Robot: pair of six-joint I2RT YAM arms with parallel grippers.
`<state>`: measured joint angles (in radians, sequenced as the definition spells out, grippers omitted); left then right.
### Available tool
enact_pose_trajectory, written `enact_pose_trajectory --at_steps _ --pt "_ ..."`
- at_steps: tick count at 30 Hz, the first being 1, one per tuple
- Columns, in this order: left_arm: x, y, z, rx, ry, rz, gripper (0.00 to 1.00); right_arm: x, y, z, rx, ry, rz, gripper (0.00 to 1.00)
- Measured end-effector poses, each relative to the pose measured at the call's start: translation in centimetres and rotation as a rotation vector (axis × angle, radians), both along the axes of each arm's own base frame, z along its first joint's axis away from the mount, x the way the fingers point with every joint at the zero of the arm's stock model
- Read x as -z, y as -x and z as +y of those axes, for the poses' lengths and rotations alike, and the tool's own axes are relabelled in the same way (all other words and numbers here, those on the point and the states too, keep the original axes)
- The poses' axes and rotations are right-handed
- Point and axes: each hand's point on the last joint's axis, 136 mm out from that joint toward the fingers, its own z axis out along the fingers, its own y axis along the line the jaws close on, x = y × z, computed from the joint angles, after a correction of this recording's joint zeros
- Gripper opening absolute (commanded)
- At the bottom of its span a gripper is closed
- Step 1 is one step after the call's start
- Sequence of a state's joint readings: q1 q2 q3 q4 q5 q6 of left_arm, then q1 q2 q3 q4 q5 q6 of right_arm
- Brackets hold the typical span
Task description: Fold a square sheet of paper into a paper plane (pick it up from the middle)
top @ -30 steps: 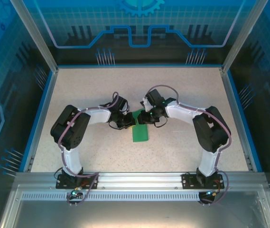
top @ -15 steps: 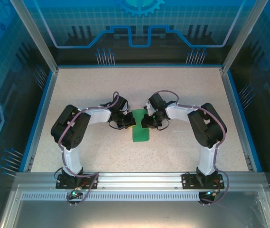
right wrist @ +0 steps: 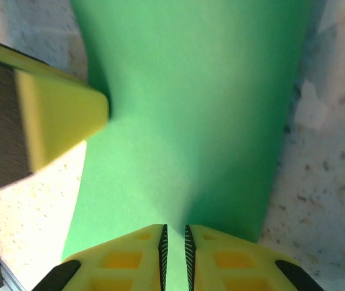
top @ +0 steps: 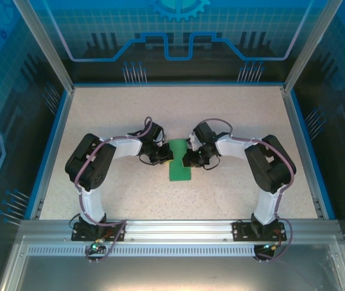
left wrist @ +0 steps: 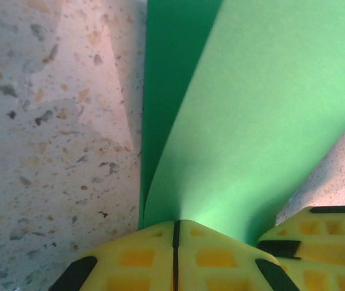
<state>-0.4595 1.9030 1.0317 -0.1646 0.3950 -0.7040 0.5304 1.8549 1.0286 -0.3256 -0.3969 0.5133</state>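
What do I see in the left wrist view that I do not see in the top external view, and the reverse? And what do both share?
Left wrist: the left gripper shut on the square sheet of paper, whose upper layer curls up off the lower one; yellow fingers of the right gripper close beside.
Top external: the left arm and right arm bent inward, meeting at the paper from either side; the blue border of the table.
Shared: green paper on the speckled table.
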Motion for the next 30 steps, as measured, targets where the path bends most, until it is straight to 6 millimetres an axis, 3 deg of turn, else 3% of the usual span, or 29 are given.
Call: enact_pose_trajectory --at_steps 7,14,19,25,30 --pt "0.0 0.0 -0.1 0.001 0.001 -0.001 0.1 0.2 0.5 -0.1 0.013 -0.023 -0.003 0.16" --pt "0.0 0.0 -0.1 0.002 0.001 -0.001 0.1 -1.4 2.4 0.4 -0.019 -0.043 -0.005 0.16" --pt "0.0 0.0 -0.1 0.002 0.0 0.0 0.1 0.7 4.4 -0.3 -0.007 -0.033 0.055 0.15" --pt "0.0 0.0 -0.2 0.005 -0.001 0.0 0.1 0.3 4.4 -0.1 0.001 -0.056 0.043 0.15" --pt "-0.1 0.0 -0.2 0.005 -0.001 0.0 0.1 0.0 5.5 -0.6 0.007 -0.052 0.054 0.15"
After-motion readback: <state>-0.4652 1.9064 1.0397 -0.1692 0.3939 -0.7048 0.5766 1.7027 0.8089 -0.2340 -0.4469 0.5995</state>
